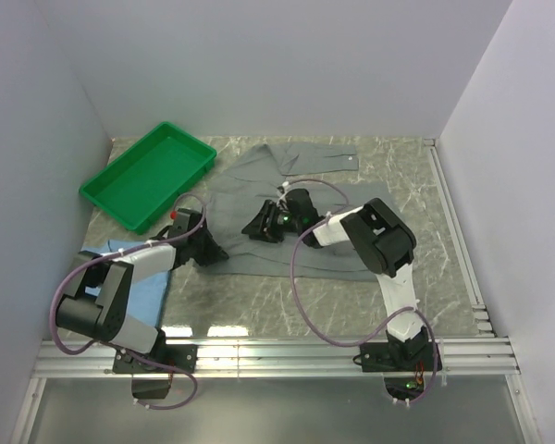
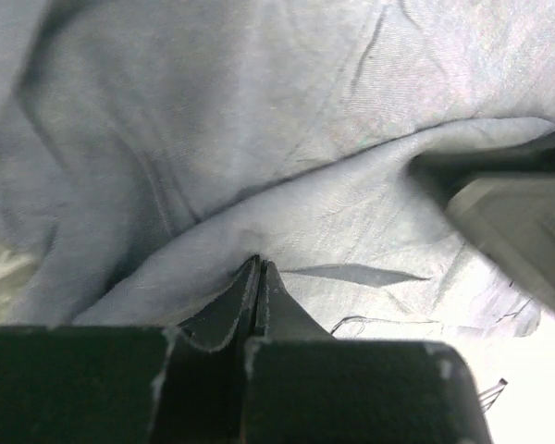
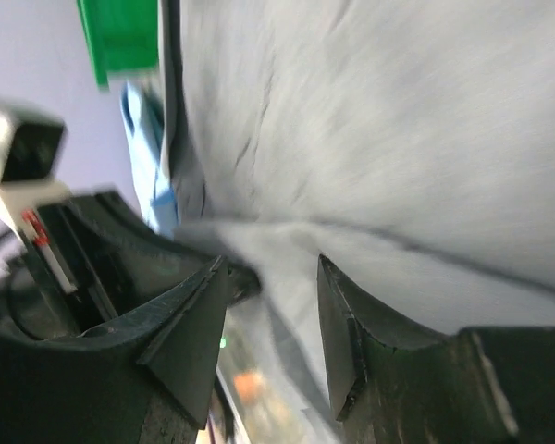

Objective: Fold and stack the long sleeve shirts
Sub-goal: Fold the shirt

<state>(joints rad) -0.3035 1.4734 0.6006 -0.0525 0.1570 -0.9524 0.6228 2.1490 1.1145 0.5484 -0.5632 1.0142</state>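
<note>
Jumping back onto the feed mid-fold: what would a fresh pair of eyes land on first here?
The grey shirt spread across the middle of the table, both arms reaching onto it: the left tool shut on a fold at its near-left edge, the right tool open astride a raised ridge. Then the bright green tray at far left, and the light blue shirt under the left arm.

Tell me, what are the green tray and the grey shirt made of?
Green tray: seemingly moulded plastic, smooth and slightly glossy, one even colour with a rounded rim. Grey shirt: thin woven cloth, matte; it creases and drapes softly. The fibre can't be told.
</note>
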